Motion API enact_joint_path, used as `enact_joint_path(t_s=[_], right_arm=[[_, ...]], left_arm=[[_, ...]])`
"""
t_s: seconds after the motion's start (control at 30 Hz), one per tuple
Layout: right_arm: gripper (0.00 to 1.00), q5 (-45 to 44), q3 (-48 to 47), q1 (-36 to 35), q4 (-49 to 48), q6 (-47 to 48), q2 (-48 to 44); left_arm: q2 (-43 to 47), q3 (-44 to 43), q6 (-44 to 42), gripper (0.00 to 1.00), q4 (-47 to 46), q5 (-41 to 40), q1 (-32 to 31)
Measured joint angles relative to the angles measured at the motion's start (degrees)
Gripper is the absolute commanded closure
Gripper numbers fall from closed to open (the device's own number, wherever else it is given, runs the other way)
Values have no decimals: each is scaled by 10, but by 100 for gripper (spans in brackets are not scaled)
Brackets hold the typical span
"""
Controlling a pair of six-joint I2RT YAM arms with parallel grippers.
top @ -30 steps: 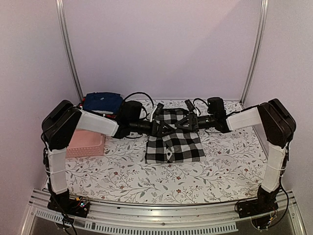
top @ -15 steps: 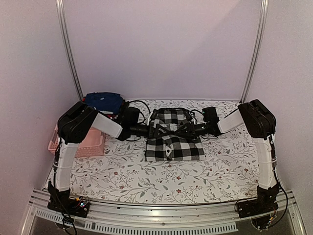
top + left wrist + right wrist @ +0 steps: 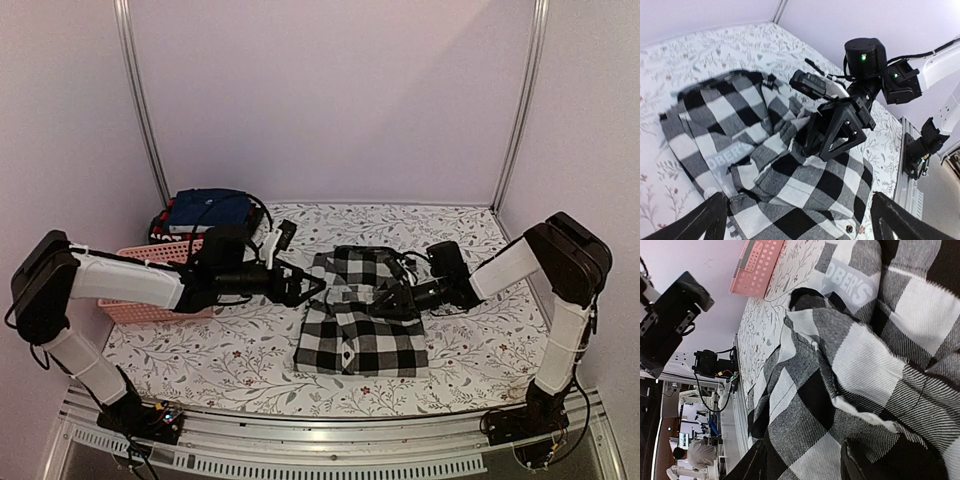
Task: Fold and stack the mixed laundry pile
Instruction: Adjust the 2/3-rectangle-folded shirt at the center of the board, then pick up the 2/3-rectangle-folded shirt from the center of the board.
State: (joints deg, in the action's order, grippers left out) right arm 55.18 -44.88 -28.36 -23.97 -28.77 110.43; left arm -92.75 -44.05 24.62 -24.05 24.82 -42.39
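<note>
The black-and-white checked shirt (image 3: 360, 335) lies rumpled in the middle of the table, with a grey lettered label (image 3: 852, 285) showing on it. My right gripper (image 3: 393, 300) presses onto the shirt's right side. It is part open, with its fingers apart over the cloth. My left gripper (image 3: 306, 286) hovers at the shirt's left edge, open wide, its fingers (image 3: 695, 225) spread over the cloth and holding nothing. The left wrist view shows the right gripper (image 3: 832, 135) down on the shirt (image 3: 790, 180). A navy garment (image 3: 208, 208) tops a stack at the back left.
A pink slotted basket (image 3: 150, 305) stands at the left, partly under my left arm, and shows again in the right wrist view (image 3: 757, 265). The floral tablecloth (image 3: 480, 340) covers the table. Metal frame posts (image 3: 520, 110) rise at the back corners.
The right gripper came toward the near edge and lower. The shirt shifted nearer with the right gripper and lies longer. The left arm swung out to the left. The right jaws narrowed over the cloth.
</note>
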Motion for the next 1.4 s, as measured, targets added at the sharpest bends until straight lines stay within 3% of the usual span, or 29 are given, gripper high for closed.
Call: enact_joint_path(t_s=[0.17,0.27,0.43,0.63,0.83,1.0,1.2,1.4], right_arm=[[66,-34,-59,12,103,48,-79],[77,-45,-134,9,151,89,-89],[87,-41,-218,-5,222,153,-59],[91,-21,-254,-24,285,212,44],[91,-22,-261,-28,324,238,124],[91,-28,-279,-31,344,256,137],[92,-31,-280,-34,347,269,140],[91,-35,-278,-43,343,273,140]], left_arm=[[118,16,-140,0,32,-171,-89],[136,61,-221,8,44,-234,-151],[99,86,-324,23,72,-313,-241],[14,60,-419,33,79,-375,-314],[-75,17,-494,41,83,-420,-341],[-116,1,-543,58,61,-465,-343],[-128,0,-586,99,40,-503,-343],[-75,-5,-586,100,91,-500,-344]])
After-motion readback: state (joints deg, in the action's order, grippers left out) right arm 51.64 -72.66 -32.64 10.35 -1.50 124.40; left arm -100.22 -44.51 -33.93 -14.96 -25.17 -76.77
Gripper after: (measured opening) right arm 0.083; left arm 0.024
